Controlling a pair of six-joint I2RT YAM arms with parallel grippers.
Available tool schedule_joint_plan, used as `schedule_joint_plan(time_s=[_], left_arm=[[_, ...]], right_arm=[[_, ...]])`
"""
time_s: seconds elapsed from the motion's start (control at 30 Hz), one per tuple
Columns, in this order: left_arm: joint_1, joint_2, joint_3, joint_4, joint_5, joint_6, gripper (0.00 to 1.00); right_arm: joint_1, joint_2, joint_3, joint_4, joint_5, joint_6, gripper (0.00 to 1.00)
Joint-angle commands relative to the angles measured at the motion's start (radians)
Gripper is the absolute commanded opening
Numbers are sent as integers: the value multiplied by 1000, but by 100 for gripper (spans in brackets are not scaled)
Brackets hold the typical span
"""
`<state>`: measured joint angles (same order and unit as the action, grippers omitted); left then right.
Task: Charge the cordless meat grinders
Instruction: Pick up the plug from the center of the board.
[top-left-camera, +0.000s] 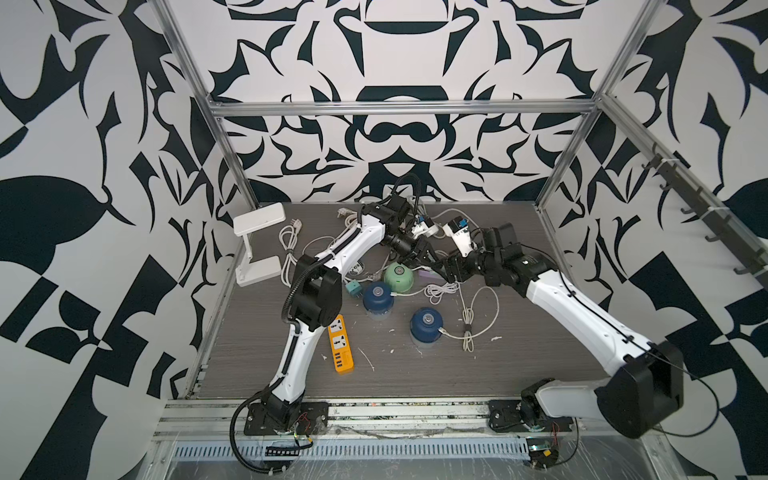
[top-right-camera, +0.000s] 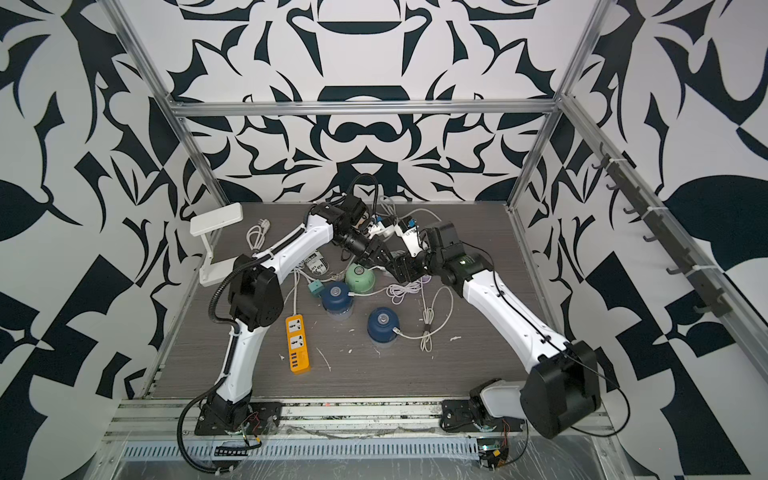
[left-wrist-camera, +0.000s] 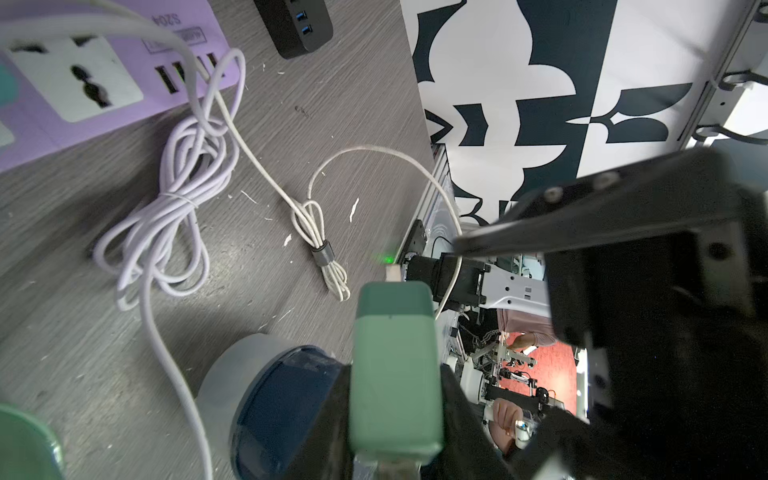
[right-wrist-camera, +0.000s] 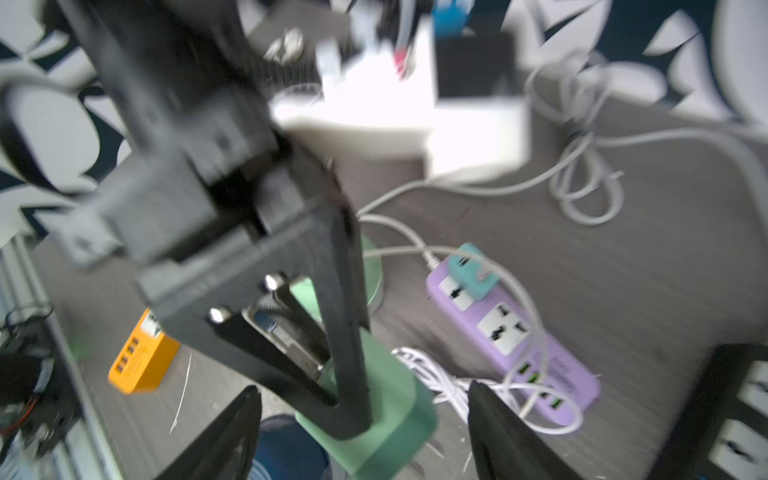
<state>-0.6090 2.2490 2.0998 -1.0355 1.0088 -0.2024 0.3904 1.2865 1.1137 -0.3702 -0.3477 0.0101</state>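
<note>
Grinders, 3 pcs, upright mid-table: front blue (top-left-camera: 427, 322) & rear blue (top-left-camera: 377, 296), each w/ white lead (top-left-camera: 442, 331) at side; green (top-left-camera: 398, 277), no lead seen, prob. outstanding.
L gripper (right-wrist-camera: 338, 409): clamped on adapter (left-wrist-camera: 395, 374), not yet in purple strip (right-wrist-camera: 511, 345).
R gripper (right-wrist-camera: 363, 390): spread, empty.
Unclear: leads' far ends lost in tangle; right wrist view blurred.
</note>
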Motion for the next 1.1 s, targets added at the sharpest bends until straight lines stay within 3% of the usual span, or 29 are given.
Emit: schedule_joint_plan(time_s=[0.0,0.17,0.37,0.47,0.6,0.83,0.93,1.07], left_arm=[[3,-45,-29,63,39,-90,0],[21,-85,-38,259,-9,-265,0],[14,23,217,147,-178,-321,0],[1,68,297,137,-229,-372,0],[-17,39,225,333,-256,-500,0],[-23,-90,-47,909,-319,-810,0],[-23,-124,-150,1180,-366,-974,0],[-23,-159,-249,1406,-436,-1100,0]], right_arm=[[-13,-66,2,79,95,87,80],[-54,-139,-24,88,133,181,74],[-218,-171,-48,2,286,319,72],[-340,-163,-103,26,148,412,69],[-363,-142,-182,113,-47,472,60],[-362,-202,-384,594,-224,797,59],[-360,-194,-460,892,-222,985,59],[-352,-150,-508,1170,-184,1139,60]])
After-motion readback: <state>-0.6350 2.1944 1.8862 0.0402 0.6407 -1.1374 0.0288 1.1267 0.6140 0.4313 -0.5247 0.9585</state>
